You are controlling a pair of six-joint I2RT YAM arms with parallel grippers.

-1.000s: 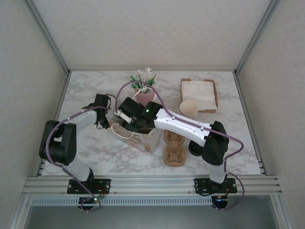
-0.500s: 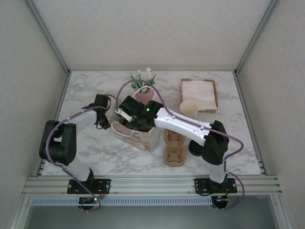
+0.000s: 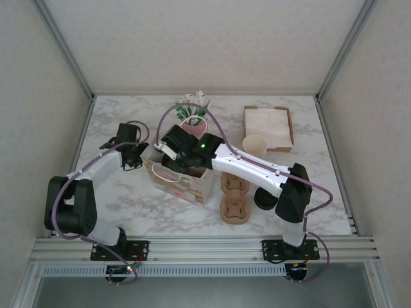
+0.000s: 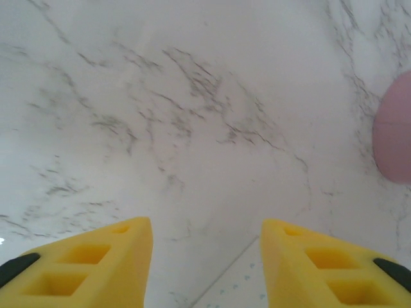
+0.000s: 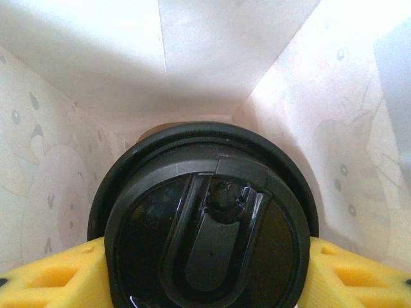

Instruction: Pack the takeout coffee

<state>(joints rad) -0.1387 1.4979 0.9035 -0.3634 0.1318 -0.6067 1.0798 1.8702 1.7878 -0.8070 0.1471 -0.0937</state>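
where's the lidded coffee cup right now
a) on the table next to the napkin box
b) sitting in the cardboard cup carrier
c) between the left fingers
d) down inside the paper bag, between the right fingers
d: in the right wrist view the takeout coffee, black lid up, sits between the right fingers, with the walls of the paper bag rising around it.

Our left arm (image 3: 96, 165) bends out at nine o'clock, forearm reaching toward one o'clock. The left gripper (image 4: 205, 234) angles down, jaws apart and bare. Our right arm (image 3: 250, 168) stretches toward ten o'clock, and the right gripper (image 5: 205, 266) clamps the cup (image 5: 205, 212) on both sides.
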